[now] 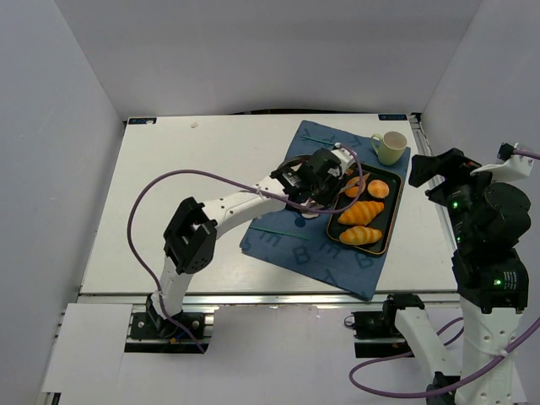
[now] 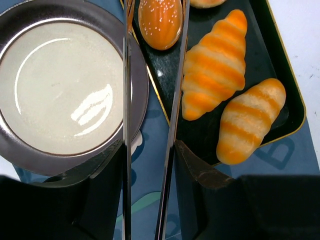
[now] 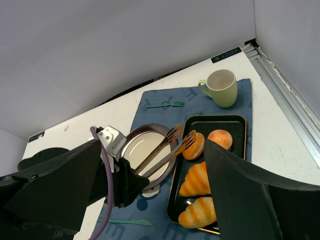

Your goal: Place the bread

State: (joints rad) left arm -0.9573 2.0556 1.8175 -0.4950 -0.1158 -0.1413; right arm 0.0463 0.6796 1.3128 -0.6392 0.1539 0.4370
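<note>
The bread (image 2: 160,22), a small golden-orange oval roll, lies at the far left end of the black tray (image 2: 295,105). It also shows in the right wrist view (image 3: 194,146) and in the top view (image 1: 354,186). My left gripper (image 2: 150,155) is shut on metal tongs (image 2: 175,100), also seen from above (image 1: 316,177). The tong arms stand apart, one on each side of the bread. I cannot tell whether they touch it. My right gripper (image 3: 154,145) is open and empty, held high past the table's right edge (image 1: 434,169).
Two ridged croissants (image 2: 215,65) (image 2: 250,120) and a round bun (image 3: 220,138) share the tray. A grey plate (image 2: 20,150) sits just left of the tray on a blue mat (image 1: 287,240). A green cup (image 1: 390,147) stands behind the tray. A green fork (image 3: 162,104) lies on the mat.
</note>
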